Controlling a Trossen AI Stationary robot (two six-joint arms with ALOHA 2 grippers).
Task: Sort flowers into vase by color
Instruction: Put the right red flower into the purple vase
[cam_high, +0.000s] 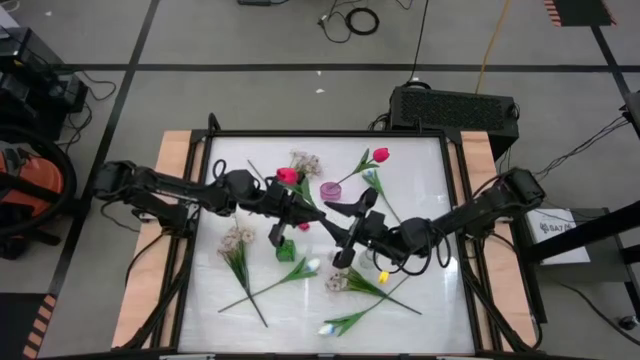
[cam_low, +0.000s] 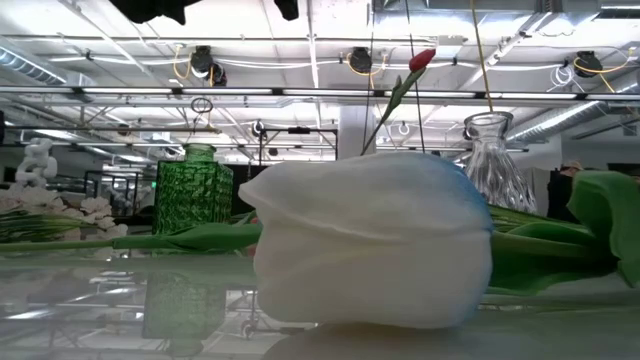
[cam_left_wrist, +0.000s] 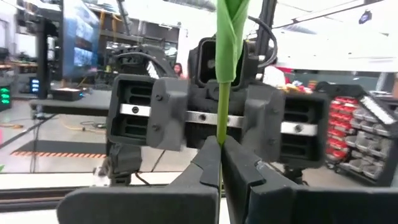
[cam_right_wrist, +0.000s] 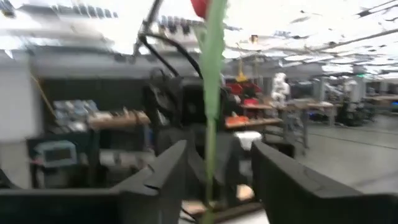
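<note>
Now L claw (cam_left_wrist: 219, 163) is clamped on a pink-red tulip's stem (cam_left_wrist: 222, 99), stem upright, mid-worktop by the green vase (cam_high: 285, 247); R claw (cam_right_wrist: 211, 171) gapes round it, equally near.

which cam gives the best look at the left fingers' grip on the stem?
Left wrist view: the left gripper fingers are shut on the green stem, which rises straight between them. High view shows the left gripper only as a dark shape by the red tulip. Low view shows just a different red tulip. Right wrist view shows the stem, with the right gripper open around it.
</note>
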